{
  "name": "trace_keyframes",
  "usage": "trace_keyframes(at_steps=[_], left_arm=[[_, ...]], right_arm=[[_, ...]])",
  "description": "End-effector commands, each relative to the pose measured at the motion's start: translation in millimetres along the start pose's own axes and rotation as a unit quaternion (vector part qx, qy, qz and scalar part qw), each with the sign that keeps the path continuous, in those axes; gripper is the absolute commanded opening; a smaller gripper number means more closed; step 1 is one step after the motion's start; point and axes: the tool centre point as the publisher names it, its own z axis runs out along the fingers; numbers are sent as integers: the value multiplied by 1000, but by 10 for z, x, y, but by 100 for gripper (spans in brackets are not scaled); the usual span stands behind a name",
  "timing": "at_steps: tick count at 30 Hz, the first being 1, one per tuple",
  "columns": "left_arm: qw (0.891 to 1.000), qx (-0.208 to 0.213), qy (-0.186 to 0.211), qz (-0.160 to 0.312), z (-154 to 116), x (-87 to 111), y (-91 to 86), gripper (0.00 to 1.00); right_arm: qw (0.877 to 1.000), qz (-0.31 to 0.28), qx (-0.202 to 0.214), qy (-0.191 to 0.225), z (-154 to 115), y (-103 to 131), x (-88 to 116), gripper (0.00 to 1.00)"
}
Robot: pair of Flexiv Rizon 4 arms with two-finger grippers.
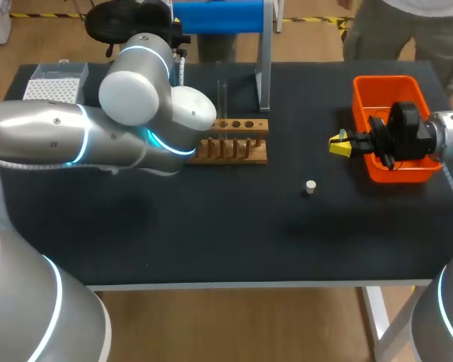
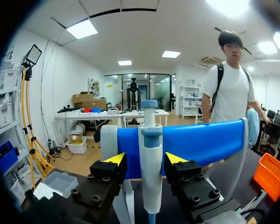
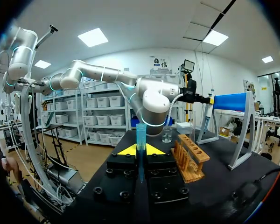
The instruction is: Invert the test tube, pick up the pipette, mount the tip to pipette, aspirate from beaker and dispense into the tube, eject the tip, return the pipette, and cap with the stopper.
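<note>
Between L gripper (image 2: 146,159) fingers: pipette (image 2: 150,186); hidden overhead.

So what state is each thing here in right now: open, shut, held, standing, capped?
Left end effector: open, one finger on each side of the pipette.
Pipette: on the blue stand, not gripped.
Right end effector: shut on a blue tip.
Test tube: upright in the rack, uncapped.
Stopper: loose on the table.
</note>
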Motion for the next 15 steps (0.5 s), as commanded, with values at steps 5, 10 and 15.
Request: trace_keyframes(at_steps=[5, 10, 15], left_arm=[[1000, 6, -2, -2, 85, 28, 27, 49], [1000, 8, -2, -3, 93, 34, 29, 50], [1000, 9, -3, -5, 100, 29, 30, 49]], right_arm=[[1000, 0, 1, -1, -5, 6, 11, 0], [1000, 0, 1, -1, -5, 6, 11, 0], [1000, 0, 1, -1, -5, 6, 11, 0]])
